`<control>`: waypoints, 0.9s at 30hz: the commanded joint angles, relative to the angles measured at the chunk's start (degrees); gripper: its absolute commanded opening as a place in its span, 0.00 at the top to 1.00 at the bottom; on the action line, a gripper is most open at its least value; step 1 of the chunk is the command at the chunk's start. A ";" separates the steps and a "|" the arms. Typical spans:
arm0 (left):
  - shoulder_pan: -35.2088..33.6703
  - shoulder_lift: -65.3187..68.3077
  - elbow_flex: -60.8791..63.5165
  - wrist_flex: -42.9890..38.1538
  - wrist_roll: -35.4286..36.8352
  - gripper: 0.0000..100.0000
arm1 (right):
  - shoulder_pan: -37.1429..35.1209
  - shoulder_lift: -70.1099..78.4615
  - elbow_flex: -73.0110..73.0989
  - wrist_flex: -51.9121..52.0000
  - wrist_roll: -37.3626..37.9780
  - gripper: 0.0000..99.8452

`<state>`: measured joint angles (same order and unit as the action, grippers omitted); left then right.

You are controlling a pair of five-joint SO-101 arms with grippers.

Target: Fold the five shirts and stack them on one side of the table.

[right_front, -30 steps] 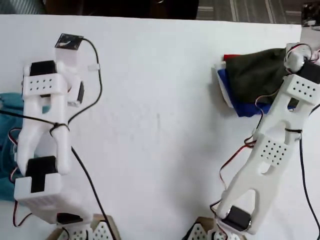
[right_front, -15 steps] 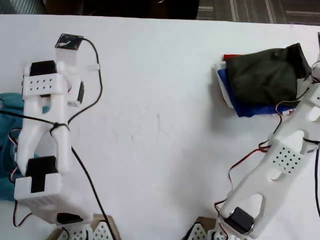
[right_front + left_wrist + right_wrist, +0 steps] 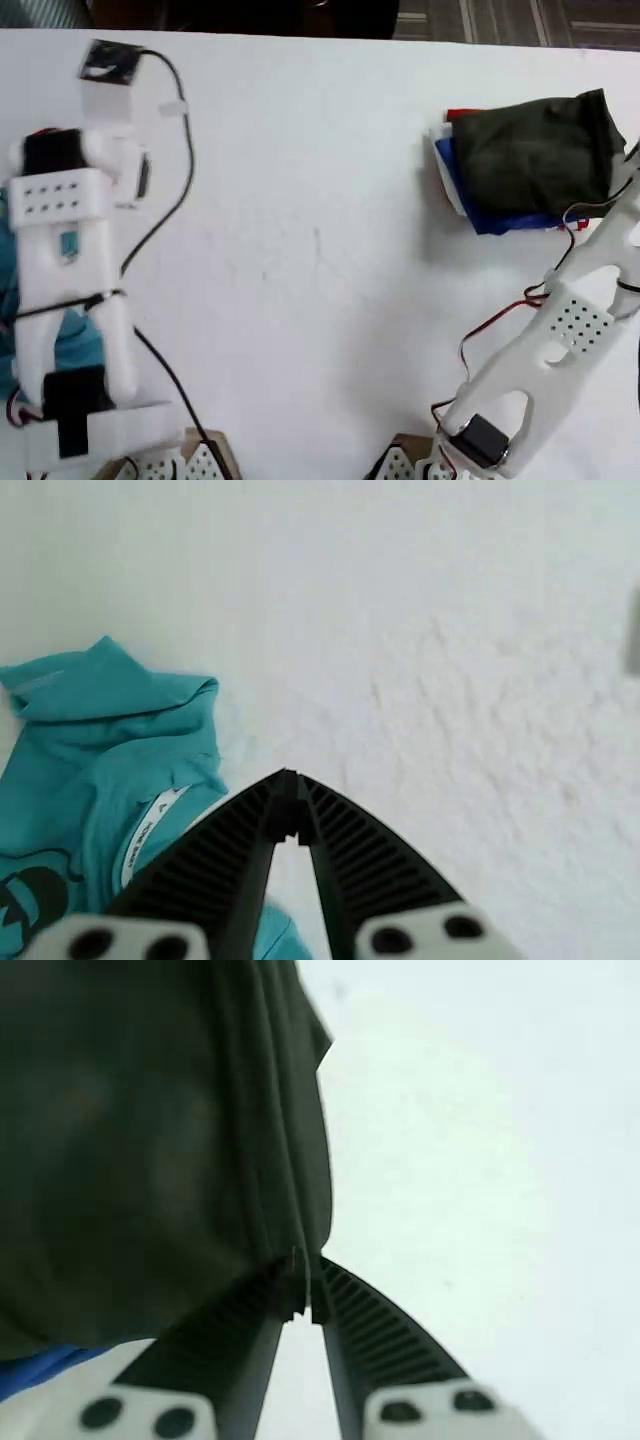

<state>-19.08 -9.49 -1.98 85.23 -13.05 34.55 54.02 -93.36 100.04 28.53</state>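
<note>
**Inspector:** Your left arm (image 3: pixel 65 250) lies stretched from near to far along the left edge of the table (image 3: pixel 320 200), above the teal shirt (image 3: pixel 90 740). Your left claw (image 3: pixel 292 830) has its jaws closed on nothing, just beside that crumpled shirt.

**Operator:** And the right?

**Inspector:** Your right arm (image 3: pixel 560 330) leans toward the far right. Your right claw (image 3: pixel 305 1300) has its jaws closed, tips at the right edge of the dark green shirt (image 3: pixel 530 150). That shirt tops the folded stack, over a blue shirt (image 3: pixel 500 220).

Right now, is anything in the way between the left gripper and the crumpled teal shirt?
No, nothing visible. Only bare white table lies between the left gripper and the crumpled teal cloth shirt just beside it.
</note>
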 commanded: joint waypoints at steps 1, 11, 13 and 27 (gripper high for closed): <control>-4.04 -3.52 -0.40 2.99 -2.46 0.97 | 0.04 -12.79 -2.11 1.27 -2.64 0.98; -21.63 -3.34 -0.31 4.84 -15.82 0.90 | -0.57 -40.84 17.41 1.36 -2.46 0.96; -24.70 -3.34 -0.31 4.75 -18.90 0.82 | -2.07 -48.92 29.63 1.36 -2.46 0.92; -35.25 0.09 19.65 -3.34 -26.99 0.71 | -20.18 -97.89 95.47 0.84 0.00 0.88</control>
<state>-52.66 -10.11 14.55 86.11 -38.81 17.14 -36.26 -6.07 100.22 28.09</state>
